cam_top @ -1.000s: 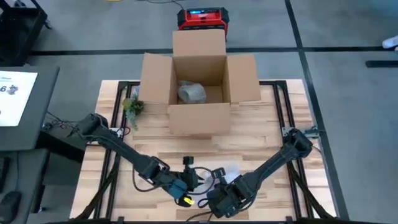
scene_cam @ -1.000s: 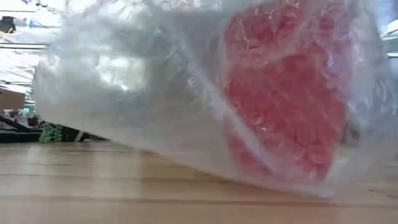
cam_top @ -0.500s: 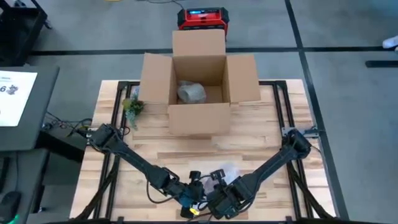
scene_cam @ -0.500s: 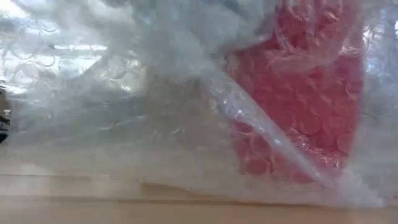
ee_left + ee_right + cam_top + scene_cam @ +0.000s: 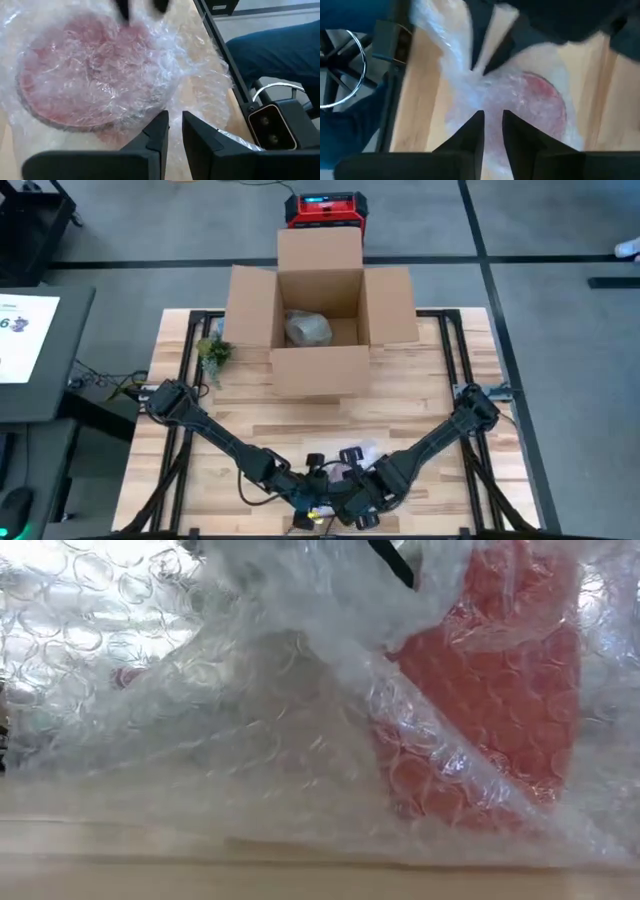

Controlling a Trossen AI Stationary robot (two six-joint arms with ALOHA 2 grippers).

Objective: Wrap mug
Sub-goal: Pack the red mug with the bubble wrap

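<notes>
A red mug (image 5: 95,75) lies under clear bubble wrap (image 5: 250,740) near the middle of the table's front edge. In the low view the mug (image 5: 490,710) shows red through the wrap on the right. Both grippers stand close together over the bundle in the high view. My left gripper (image 5: 318,498) is on its left and my right gripper (image 5: 352,498) on its right. In the wrist views my left gripper (image 5: 174,131) and my right gripper (image 5: 490,131) each leave only a narrow slit between the fingers, with wrap showing through it. My left gripper pinches a bunch of the bubble wrap beside the mug (image 5: 175,107) between its two fingers, slanting down from the table's left. The wrap lies slack over the mug and the table. My right gripper hovers over the wrapped mug (image 5: 490,107), holding nothing, fingers pointing down. The bundle rests on the table.
An open cardboard box (image 5: 320,370) stands at the table's far middle with a wrapped bundle (image 5: 308,328) inside. A green sprig (image 5: 212,350) lies left of the box. A red device (image 5: 325,208) sits behind the table. A person's leg (image 5: 270,50) shows beyond the front edge.
My left gripper has gone toward the table's right and near edge, up against my right gripper. The bubble wrap, lifted on its left side a second ago, has folded over and come down, and now covers the whole low view in front of the mug.
</notes>
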